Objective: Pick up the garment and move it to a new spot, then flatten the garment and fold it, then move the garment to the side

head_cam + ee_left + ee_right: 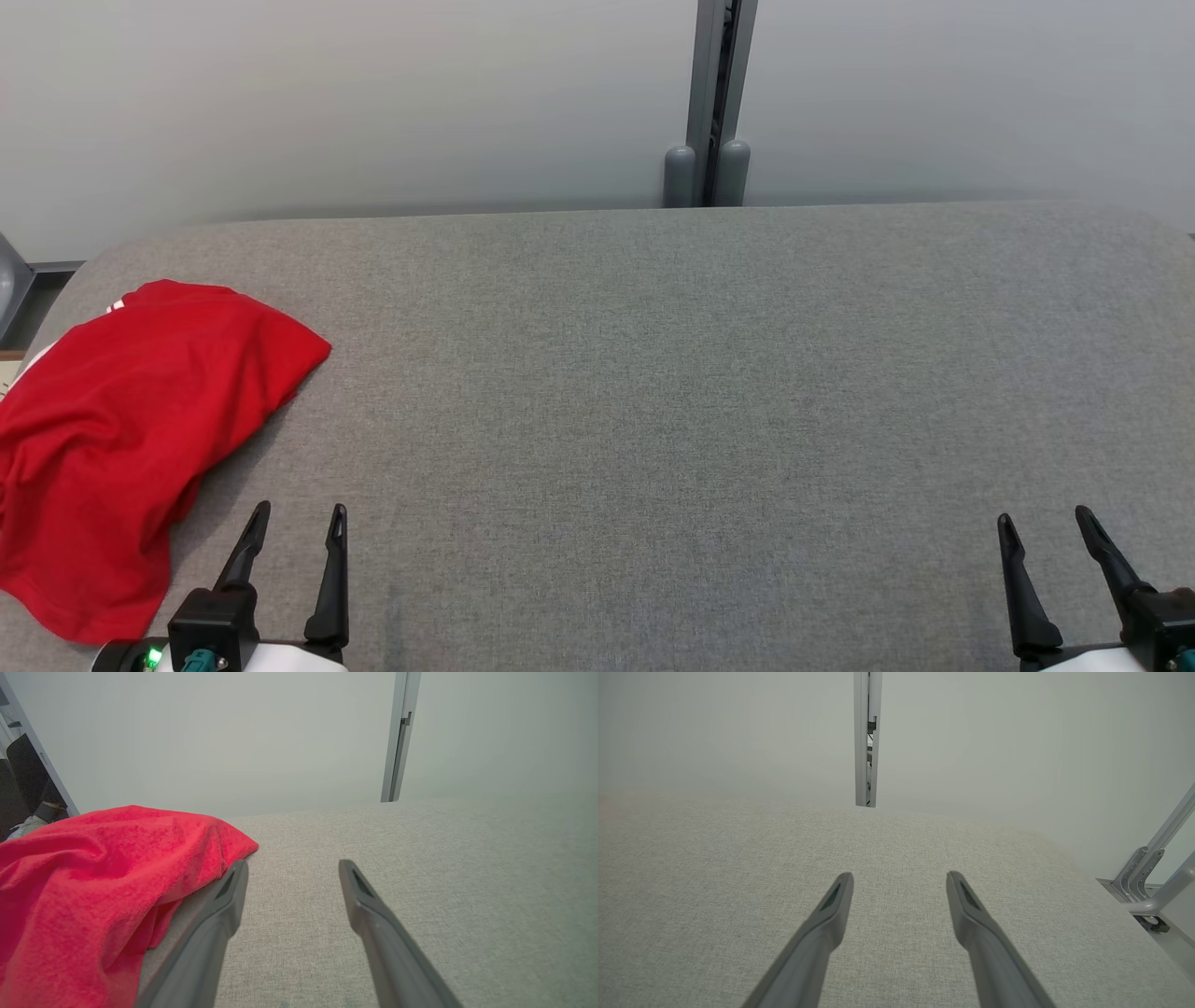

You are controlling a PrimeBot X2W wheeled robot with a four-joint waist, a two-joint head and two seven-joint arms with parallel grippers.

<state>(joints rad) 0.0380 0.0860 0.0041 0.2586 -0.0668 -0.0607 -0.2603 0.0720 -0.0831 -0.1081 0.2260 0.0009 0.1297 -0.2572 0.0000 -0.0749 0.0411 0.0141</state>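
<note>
Garment (140,439) bunched, left claw (302,509) beside, possibly touching

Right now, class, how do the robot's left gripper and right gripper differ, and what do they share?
The left gripper sits beside the crumpled red garment; the right gripper stands over bare grey upholstery. The left gripper is near that upholstery's left end, the right gripper near its right. Shared: jaws open, empty, pointing toward the wall.

Soft red cloth garment (131,439), matt woven tabletop (672,401)
</note>
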